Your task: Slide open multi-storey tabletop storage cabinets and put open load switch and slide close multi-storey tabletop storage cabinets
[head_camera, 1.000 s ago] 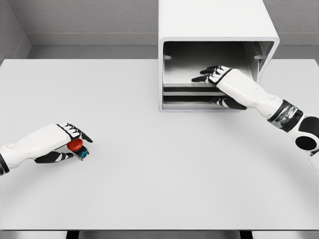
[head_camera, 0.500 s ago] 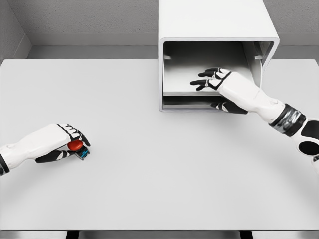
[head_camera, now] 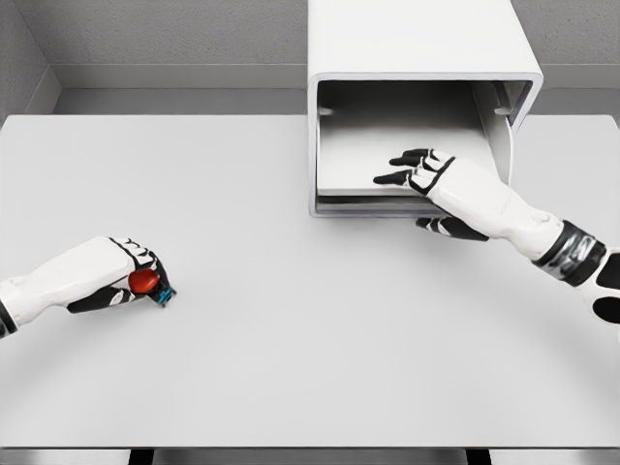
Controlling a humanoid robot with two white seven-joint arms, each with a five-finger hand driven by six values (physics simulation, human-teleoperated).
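Drawer drawn further out of the cabinet; the left fingers have curled tighter on the switch.

The load switch (head_camera: 147, 283), red knob up, sits on the table (head_camera: 310, 339) clamped in the left hand (head_camera: 108, 281). The storage cabinet (head_camera: 418, 107) stands well apart; its drawer (head_camera: 387, 165) looks bare. The right hand (head_camera: 455, 189) reaches in, fingers (head_camera: 399, 167) extended on the tray, thumb under its front edge.

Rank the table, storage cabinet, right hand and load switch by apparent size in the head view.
1. table
2. storage cabinet
3. right hand, though it sits nearer the camera than the cabinet
4. load switch, partly hidden in the left hand
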